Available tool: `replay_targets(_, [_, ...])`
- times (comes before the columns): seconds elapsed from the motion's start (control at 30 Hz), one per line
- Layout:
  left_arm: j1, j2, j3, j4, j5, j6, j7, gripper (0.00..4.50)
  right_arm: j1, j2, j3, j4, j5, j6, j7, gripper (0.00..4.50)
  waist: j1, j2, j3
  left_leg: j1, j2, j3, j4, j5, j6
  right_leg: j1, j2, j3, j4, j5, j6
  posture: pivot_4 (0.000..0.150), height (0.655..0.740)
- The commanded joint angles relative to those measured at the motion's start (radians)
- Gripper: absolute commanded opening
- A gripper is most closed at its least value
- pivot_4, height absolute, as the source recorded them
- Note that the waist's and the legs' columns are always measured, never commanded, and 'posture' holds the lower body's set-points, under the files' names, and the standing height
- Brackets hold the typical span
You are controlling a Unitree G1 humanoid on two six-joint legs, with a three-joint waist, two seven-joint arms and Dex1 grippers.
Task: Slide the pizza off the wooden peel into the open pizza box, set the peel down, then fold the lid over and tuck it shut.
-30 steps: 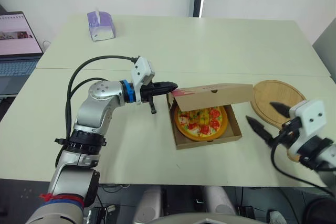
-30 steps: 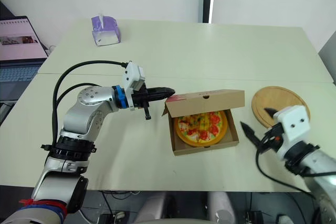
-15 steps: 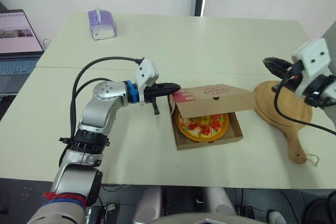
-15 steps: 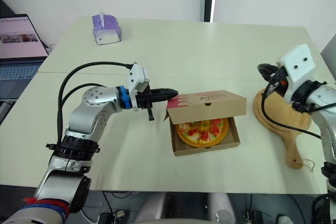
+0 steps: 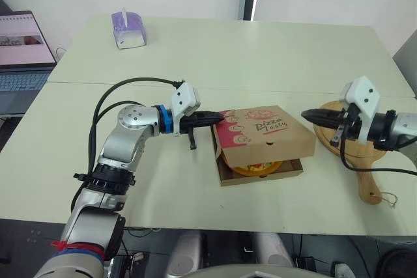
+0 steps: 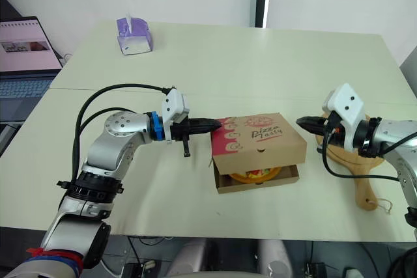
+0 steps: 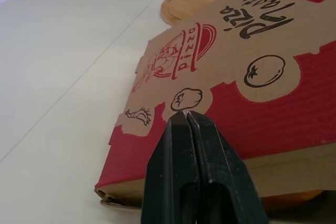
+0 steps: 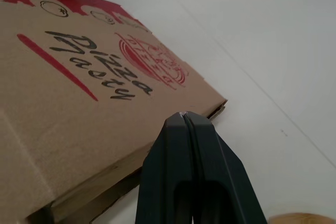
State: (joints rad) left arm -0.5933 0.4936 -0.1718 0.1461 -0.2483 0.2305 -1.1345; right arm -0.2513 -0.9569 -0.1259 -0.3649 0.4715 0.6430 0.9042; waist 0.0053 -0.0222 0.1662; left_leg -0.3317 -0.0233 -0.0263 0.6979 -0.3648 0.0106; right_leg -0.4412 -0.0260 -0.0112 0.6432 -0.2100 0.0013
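The brown pizza box (image 5: 260, 144) sits mid-table with its printed lid (image 6: 259, 133) folded down, still propped a little above the base. A sliver of pizza (image 5: 255, 168) shows through the front gap. My left gripper (image 5: 218, 117) is shut with nothing in it, its tip at the lid's left edge, also seen in the left wrist view (image 7: 187, 115). My right gripper (image 5: 305, 114) is shut and empty, pointing at the box's right side a short way off, seen too in the right wrist view (image 8: 182, 115). The wooden peel (image 6: 360, 172) lies on the table to the right, under my right wrist.
A purple tissue box (image 5: 127, 29) stands at the far left of the table. A laptop (image 5: 19, 50) sits on a separate surface at the left edge. The table's seam (image 6: 260, 96) runs across behind the box.
The lid came down from standing upright to lying over the pizza. My right gripper rose over the peel, then came down level beside the box and shut. My left gripper stayed at the lid's left edge.
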Motion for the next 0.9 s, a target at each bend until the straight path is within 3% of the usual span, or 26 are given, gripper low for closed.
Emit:
replay_targets(0.03, [0.002,0.009,-0.008,-0.03,0.01,-0.029,-0.011,0.0,0.01,-0.014,-0.007,-0.03,-0.026,-0.035,0.007,0.03,0.0,0.0,0.0,0.0,0.0,0.0,0.0,0.0,0.0,0.0,0.0,0.0,0.0,0.0,0.0,0.15,0.74])
replay_targets(0.37, [0.006,0.006,-0.028,0.001,0.041,-0.071,-0.021,0.0,0.083,-0.027,0.008,-0.03,-0.108,-0.096,0.017,0.03,0.001,0.0,0.0,0.0,0.0,0.0,0.0,0.0,0.0,0.0,0.0,0.0,0.0,0.0,0.0,0.15,0.74])
replay_targets(0.53, [0.001,0.001,-0.03,0.015,0.052,-0.089,-0.022,0.0,0.064,-0.019,-0.032,-0.015,-0.078,-0.147,0.06,0.03,0.001,0.0,0.0,0.0,0.0,0.0,0.0,0.001,-0.001,0.0,0.0,0.0,0.0,0.0,0.0,0.15,0.74])
replay_targets(0.67, [-0.006,-0.003,-0.029,0.021,0.052,-0.091,-0.02,0.0,0.053,-0.035,-0.086,-0.03,-0.004,-0.215,0.17,0.98,0.002,0.0,0.0,0.0,0.0,0.0,0.0,0.001,-0.001,0.0,0.0,0.0,0.0,0.0,0.0,0.15,0.74])
replay_targets(0.9, [-0.012,-0.012,-0.033,0.018,0.053,-0.09,-0.02,0.0,0.101,-0.077,-0.016,-0.011,-0.136,-0.514,0.314,3.56,0.002,0.0,0.0,0.0,0.0,0.0,0.001,0.0,0.0,0.0,0.0,0.0,0.0,0.0,0.0,0.15,0.74])
